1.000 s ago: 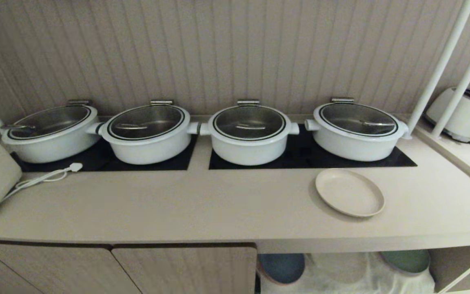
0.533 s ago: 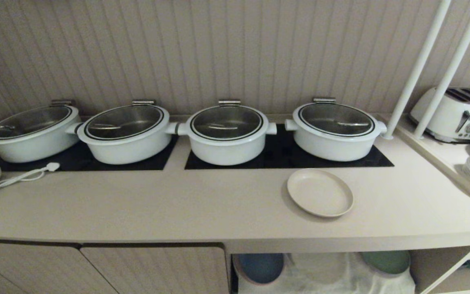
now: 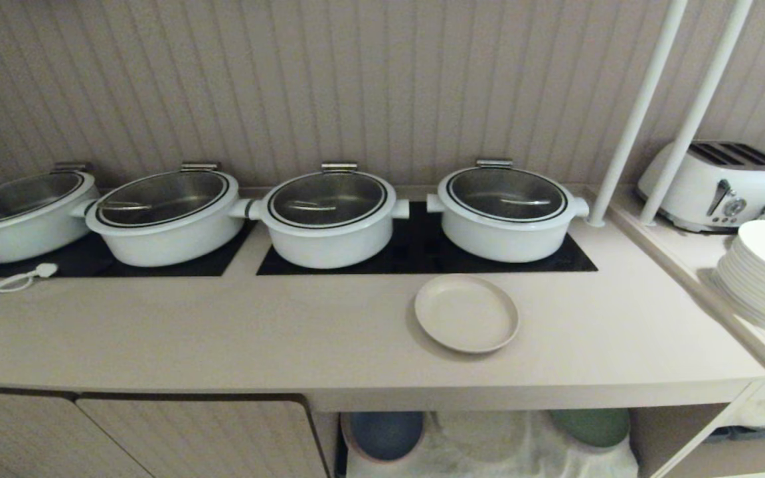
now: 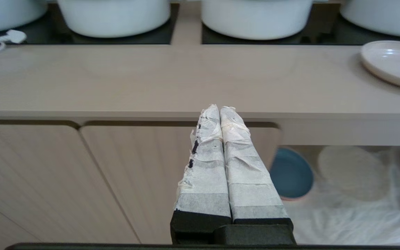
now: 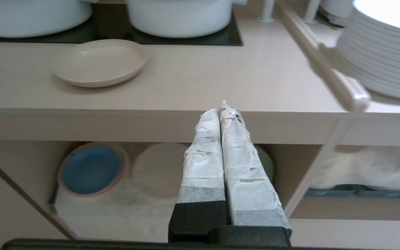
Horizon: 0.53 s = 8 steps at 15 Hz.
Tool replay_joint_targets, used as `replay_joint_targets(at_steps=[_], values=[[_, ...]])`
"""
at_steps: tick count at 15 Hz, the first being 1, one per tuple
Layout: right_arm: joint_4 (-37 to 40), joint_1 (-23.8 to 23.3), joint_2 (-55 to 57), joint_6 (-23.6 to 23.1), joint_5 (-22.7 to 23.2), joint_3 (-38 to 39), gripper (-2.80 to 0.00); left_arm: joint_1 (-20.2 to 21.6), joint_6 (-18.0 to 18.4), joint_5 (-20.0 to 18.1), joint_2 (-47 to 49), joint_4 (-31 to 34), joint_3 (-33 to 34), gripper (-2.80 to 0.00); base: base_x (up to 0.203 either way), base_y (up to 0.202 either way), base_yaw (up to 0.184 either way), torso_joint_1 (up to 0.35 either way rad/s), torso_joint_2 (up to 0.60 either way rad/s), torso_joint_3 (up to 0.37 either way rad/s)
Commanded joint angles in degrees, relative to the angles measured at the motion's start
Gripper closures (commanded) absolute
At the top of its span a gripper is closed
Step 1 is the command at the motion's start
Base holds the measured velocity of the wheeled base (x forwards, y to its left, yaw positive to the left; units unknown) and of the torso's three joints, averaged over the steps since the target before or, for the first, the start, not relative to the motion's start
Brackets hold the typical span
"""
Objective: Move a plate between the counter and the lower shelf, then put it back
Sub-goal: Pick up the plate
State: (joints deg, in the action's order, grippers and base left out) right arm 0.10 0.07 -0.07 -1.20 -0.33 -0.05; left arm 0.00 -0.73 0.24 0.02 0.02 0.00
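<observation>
The cream plate [image 3: 466, 313] lies flat on the beige counter [image 3: 223, 332], just in front of the right hob panel; it also shows as the plate [image 5: 100, 62] and the plate [image 4: 392, 62]. Under the counter's right part opens the lower shelf [image 3: 489, 445] with its white cloth base. Neither gripper appears in the head view. In front of the cabinet doors, below the counter edge, the left gripper [image 4: 219, 108] is shut and holds nothing. The right gripper [image 5: 221, 109] hangs in front of the shelf opening, shut and empty.
Several white lidded pots [image 3: 329, 216] stand on black hob panels [image 3: 422, 255]. In the shelf sit a blue plate [image 3: 386, 435], a pale round disc [image 5: 160, 170] and a green plate [image 3: 588, 427]. At the right are white poles [image 3: 635, 113], a toaster [image 3: 714, 182] and stacked white plates [image 3: 764, 279].
The whole head view has slid leftward, so the camera has moved right. The stack of white plates has come into view at the right. The plate has stayed put on the counter.
</observation>
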Motion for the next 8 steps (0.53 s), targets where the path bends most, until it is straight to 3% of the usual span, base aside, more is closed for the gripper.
replay_joint_targets(at_steps=[1, 4, 8], values=[[-0.09, 0.01, 0.07, -0.03, -0.02, -0.04, 0.00, 0.00, 0.03, 0.02, -0.02, -0.02, 0.00, 0.00, 0.000, -0.192, 0.003, -0.002, 0.01, -0.005], [-0.06, 0.01, 0.07, -0.03, -0.02, 0.01, 0.00, 0.00, -0.06, 0.02, -0.02, -0.02, 0.00, 0.00, 0.000, -0.167, 0.000, 0.004, 0.00, 0.004], [-0.01, 0.01, 0.07, -0.03, -0.02, -0.04, 0.00, 0.00, 0.02, -0.07, -0.02, -0.02, 0.00, 0.00, 0.000, -0.018, 0.001, 0.000, 0.00, 0.001]])
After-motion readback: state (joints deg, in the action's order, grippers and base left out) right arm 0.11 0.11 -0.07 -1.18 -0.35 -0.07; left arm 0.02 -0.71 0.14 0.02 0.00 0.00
